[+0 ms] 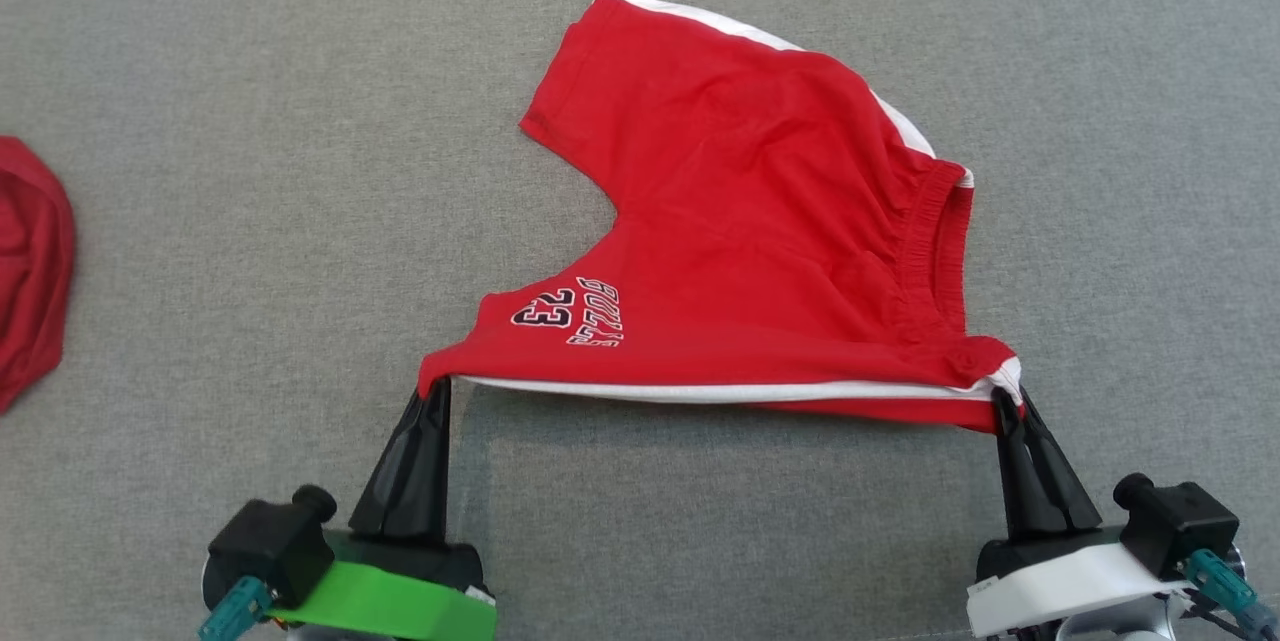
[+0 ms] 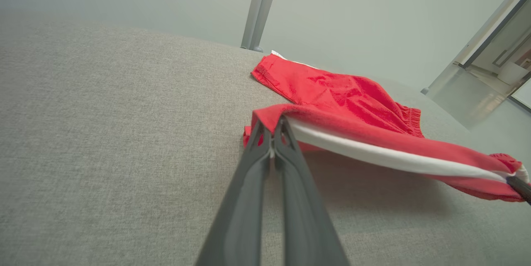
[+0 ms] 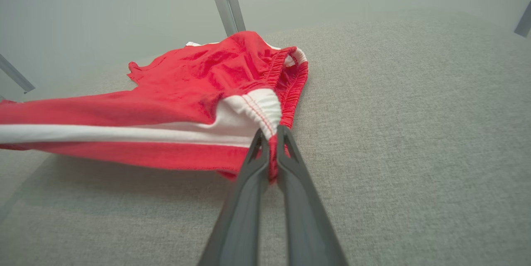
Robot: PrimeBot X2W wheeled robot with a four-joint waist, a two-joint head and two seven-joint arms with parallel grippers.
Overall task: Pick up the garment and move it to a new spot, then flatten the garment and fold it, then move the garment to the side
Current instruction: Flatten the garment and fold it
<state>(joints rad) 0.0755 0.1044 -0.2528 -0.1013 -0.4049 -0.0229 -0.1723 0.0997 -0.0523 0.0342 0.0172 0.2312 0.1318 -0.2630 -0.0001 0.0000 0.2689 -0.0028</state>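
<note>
Left pincer (image 1: 437, 393): fingers pressed together, clamped on the leg-hem corner of the garment (image 1: 760, 211). In its wrist view the red cloth folds over both tips.
Right pincer (image 1: 1005, 401): fingers together, clamped on the end of the waistband (image 1: 940, 241), where the gathered white and red elastic bunches between the tips.
Garment: red shorts, nearest edge stretched taut from one pincer to the other. The rest spreads ahead of the fingertips and lies on the table (image 1: 250, 171).
Held edge: raised off the table between the two pincers, with a shadow beneath it. How high it hangs cannot be told.
White stripe (image 1: 720, 391): runs along the held edge, from just beside the left pincer's tips to the right pincer's tips.
Print (image 1: 570, 313): a "23" with lettering, just ahead of the left pincer and a little toward the right pincer.
Far leg: ahead of both pincers and between them, lying on the table, a second white band along its far side.
Red cloth (image 1: 30, 261): another piece, well out to the left pincer's outer side, apart from the garment.
Post (image 2: 259, 8): metal, upright, beyond the table's far edge, ahead of the left pincer.
</note>
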